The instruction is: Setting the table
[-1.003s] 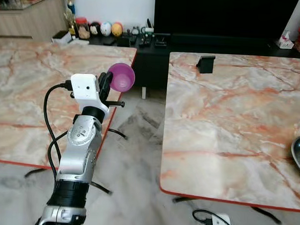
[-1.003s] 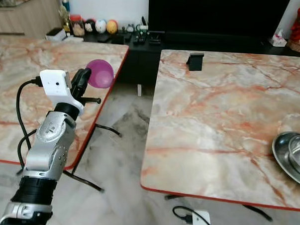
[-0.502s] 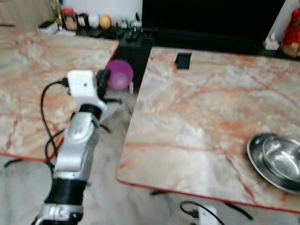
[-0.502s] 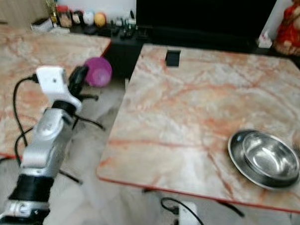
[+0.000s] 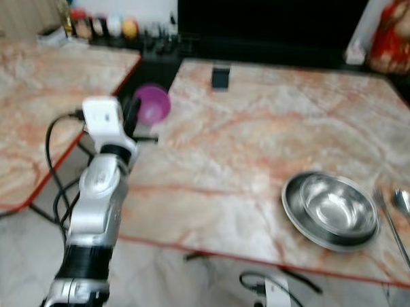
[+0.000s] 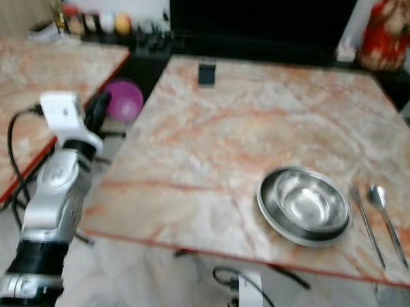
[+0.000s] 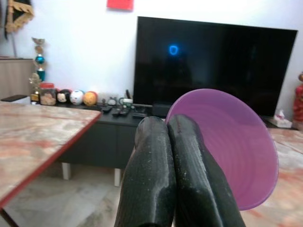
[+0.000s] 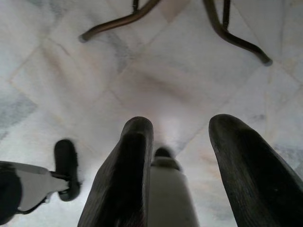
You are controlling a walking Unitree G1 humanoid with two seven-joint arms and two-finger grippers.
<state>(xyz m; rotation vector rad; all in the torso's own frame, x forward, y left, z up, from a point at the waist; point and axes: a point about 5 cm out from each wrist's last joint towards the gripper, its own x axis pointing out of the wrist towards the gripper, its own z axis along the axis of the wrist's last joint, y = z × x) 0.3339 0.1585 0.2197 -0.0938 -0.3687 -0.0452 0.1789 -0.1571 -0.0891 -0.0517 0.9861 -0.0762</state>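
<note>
While the left gripper (image 7: 168,142) pinches its rim with fingers pressed together, the purple bowl (image 5: 153,103) is held on edge, its mouth turned sideways rather than up, over the near-left corner of the marble table (image 5: 260,142). On that table a steel bowl (image 5: 335,205) sits nested in a steel plate (image 5: 292,206), empty, with a spoon (image 5: 404,203) just beside. The left arm reaches forward, raised. The right gripper (image 8: 182,151) points at the floor, fingers spread.

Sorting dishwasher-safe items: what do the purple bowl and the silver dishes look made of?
The purple bowl, pinched in the left gripper, looks like plastic: uniform matte colour, thin rim. The silver bowl and the plate under it look like polished steel, with bright mirror reflections.
</note>
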